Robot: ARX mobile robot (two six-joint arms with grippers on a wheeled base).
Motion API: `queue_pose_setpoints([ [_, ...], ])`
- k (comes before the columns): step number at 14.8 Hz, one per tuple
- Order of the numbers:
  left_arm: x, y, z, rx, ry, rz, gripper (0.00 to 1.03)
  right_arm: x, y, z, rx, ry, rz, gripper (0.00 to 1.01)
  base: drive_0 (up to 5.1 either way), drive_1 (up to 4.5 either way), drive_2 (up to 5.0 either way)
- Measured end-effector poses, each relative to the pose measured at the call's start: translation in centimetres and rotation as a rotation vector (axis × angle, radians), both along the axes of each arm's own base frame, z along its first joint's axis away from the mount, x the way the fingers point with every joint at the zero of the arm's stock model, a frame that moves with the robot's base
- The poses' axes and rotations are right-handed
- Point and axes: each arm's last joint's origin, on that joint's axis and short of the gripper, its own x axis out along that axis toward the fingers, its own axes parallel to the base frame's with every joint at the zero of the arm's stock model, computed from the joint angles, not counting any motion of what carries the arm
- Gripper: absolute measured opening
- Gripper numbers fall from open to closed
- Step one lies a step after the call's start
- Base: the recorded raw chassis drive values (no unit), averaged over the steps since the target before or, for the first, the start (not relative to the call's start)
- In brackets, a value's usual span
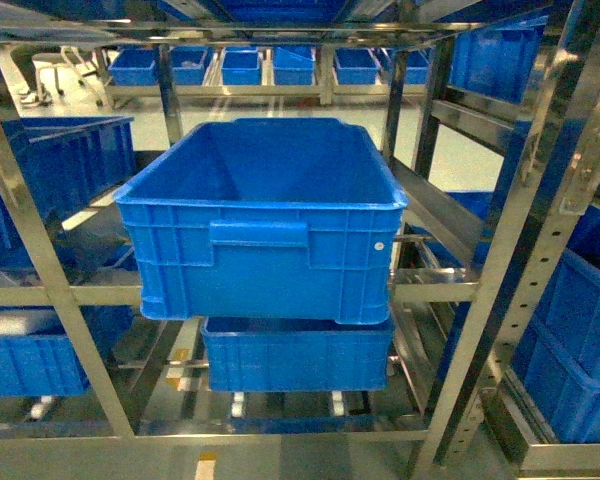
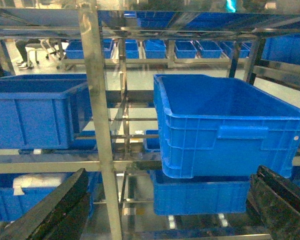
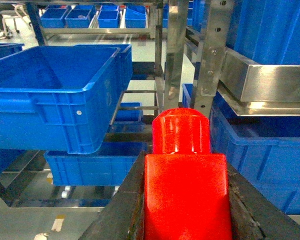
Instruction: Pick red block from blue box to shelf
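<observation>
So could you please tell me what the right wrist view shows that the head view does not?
Only the right wrist view shows the red block, held between the right gripper fingers. The head view shows the front handle of the big blue crate. Both show that crate on the shelf and a second crate beneath it.

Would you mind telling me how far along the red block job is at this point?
Done: the red block is already picked up, clamped between the right gripper fingers, stud pointing forward; the turquoise box is out of view. In hand: the robot faces the shelf, where an empty bright blue crate sits on the middle tier. The left gripper is open and empty. Left: reaching in and releasing the block on the shelf.
</observation>
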Motion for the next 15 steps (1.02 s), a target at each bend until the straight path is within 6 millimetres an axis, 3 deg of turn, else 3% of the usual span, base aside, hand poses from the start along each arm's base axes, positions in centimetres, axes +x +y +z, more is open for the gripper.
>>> queue_pose_setpoints([
  [3,0.0,-0.01,0.01,0.0,-0.001,-0.004,0.98,-0.01,0.0,-0.01,0.0,0.001,-0.002,0.27,0.0,0.51,-0.5],
  [15,0.0,-0.02,0.04,0.0,-0.004,-0.006,0.98,0.0,0.0,-0.01,0.0,0.002,-0.002,0.27,-0.1,4.07,-4.2],
])
